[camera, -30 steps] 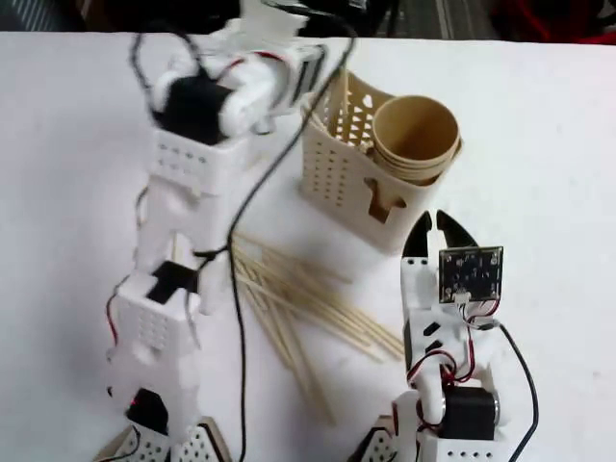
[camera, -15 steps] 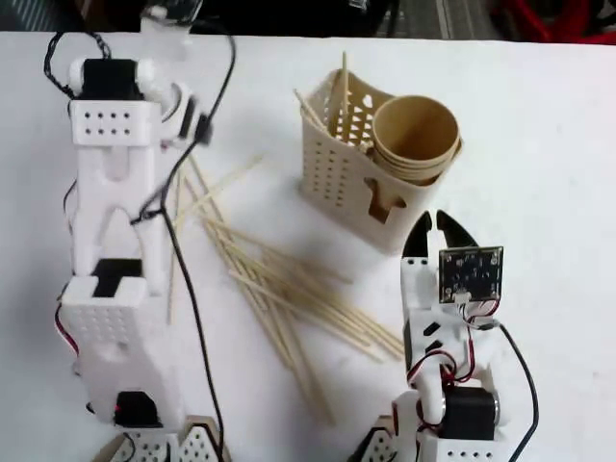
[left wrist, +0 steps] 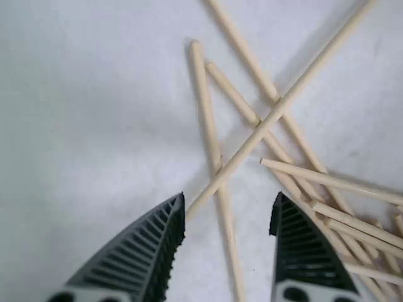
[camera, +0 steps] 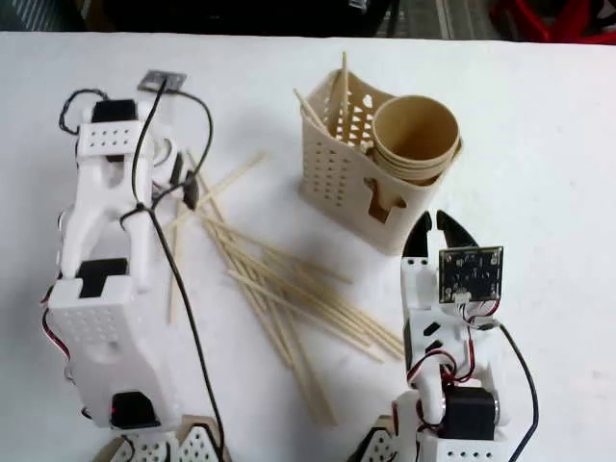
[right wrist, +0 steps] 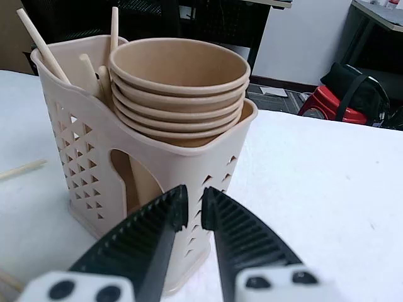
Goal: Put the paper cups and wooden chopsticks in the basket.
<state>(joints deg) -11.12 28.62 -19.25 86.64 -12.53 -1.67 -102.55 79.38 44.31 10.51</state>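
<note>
Several stacked paper cups (camera: 416, 135) (right wrist: 179, 69) stand in the cream basket (camera: 337, 173) (right wrist: 94, 145), beside a few upright wooden chopsticks (camera: 343, 91) (right wrist: 38, 41). Several more loose chopsticks (camera: 289, 294) (left wrist: 252, 141) lie scattered across the white table. My left gripper (camera: 183, 183) (left wrist: 228, 201) hangs open just above the left end of that pile, and one stick runs between its fingers. My right gripper (camera: 432, 226) (right wrist: 194, 204) sits close in front of the basket, open by a narrow gap and holding nothing.
The white table's far edge (camera: 539, 40) runs behind the basket. A black cable (camera: 192, 318) trails from the left arm over the table. Bare table lies to the right of the basket (camera: 539, 192).
The left arm has swung away from the basket to the left, then drawn back and down over the loose chopsticks. The right arm has not moved.
</note>
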